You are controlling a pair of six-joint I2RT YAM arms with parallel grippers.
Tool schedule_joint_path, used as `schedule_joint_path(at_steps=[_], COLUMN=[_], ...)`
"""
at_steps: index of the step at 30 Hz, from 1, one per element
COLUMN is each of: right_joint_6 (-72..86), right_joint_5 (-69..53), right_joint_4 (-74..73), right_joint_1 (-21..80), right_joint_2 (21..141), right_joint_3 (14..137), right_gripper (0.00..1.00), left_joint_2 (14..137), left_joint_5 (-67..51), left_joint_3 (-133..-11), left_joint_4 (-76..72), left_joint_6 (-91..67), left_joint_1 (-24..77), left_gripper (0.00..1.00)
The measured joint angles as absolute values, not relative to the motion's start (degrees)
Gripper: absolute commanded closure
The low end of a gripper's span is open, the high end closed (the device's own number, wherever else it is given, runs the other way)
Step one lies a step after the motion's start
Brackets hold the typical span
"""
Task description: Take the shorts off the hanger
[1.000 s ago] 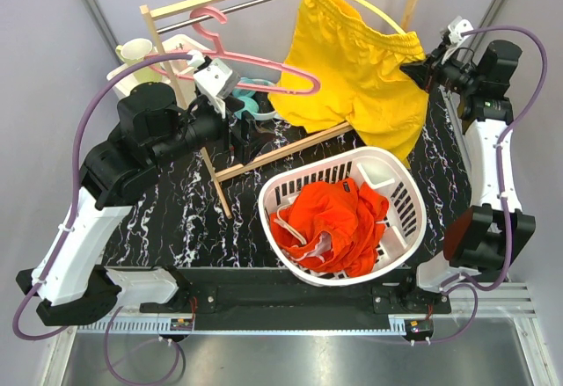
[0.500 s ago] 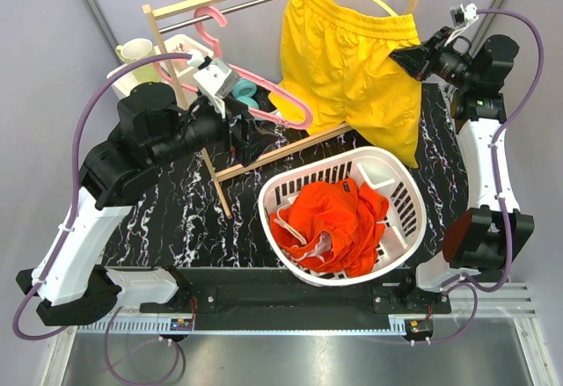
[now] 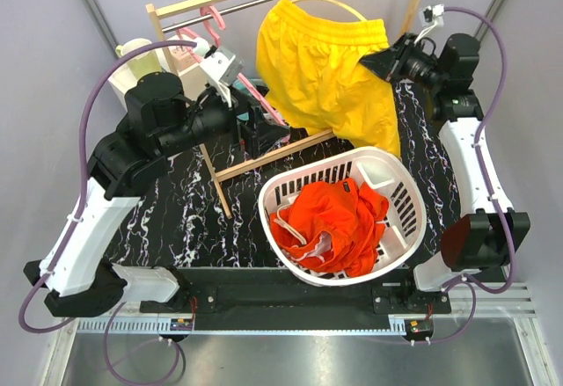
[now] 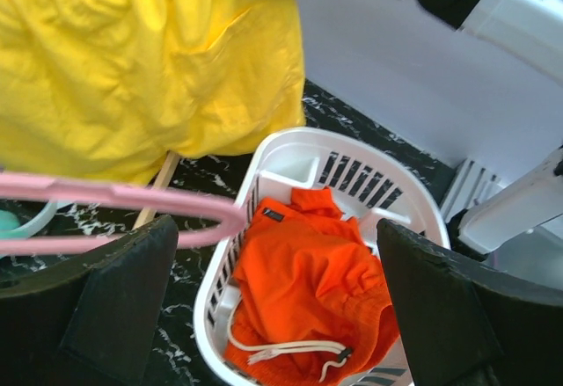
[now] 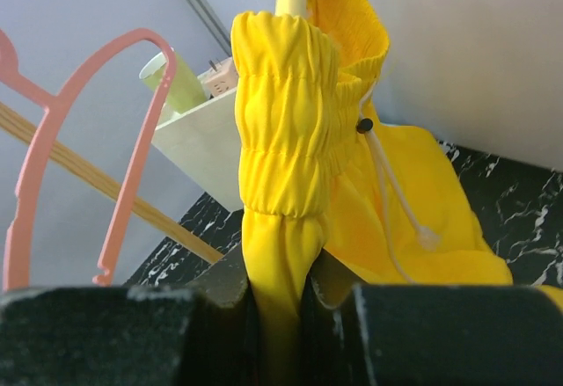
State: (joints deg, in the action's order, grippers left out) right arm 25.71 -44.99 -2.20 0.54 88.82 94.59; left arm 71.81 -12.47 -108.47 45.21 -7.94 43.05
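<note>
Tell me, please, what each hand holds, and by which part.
The right hand pinches the yellow shorts by the cloth just below the elastic waistband. The left hand is open, holding nothing.

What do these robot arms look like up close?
The left arm and right arm both have smooth white shells joined by bulky, rounded black joints. A purple cable loops loosely along each. The fingers are blocky and matte black.

Pink hanger (image 4: 114,194) crosses ahead of left claw (image 4: 281,307); yellow shorts (image 4: 132,61) curtain beyond; open room above basket (image 3: 401,194).
</note>
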Motion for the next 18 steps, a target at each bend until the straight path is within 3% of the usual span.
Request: schedule_joint_path(at_steps=[10, 18], right_joint_6=[20.7, 11.9], right_joint_5=[-33.3, -27.0], right_joint_4=[-14.2, -22.3], right_joint_1=[7.1, 14.6], right_joint_2=[86.1, 75.2], right_joint_3=[85.9, 81.1], right_gripper=[1.0, 1.0], left_joint_2=[79.6, 91.4], left_joint_5=[-13.9, -8.6], left_joint_3=[-115.9, -124.3], left_joint_4=[39.5, 37.7], left_joint_6=[-17.6, -25.7], left_joint_1=[44.6, 44.8], left_gripper=[0.09, 0.11])
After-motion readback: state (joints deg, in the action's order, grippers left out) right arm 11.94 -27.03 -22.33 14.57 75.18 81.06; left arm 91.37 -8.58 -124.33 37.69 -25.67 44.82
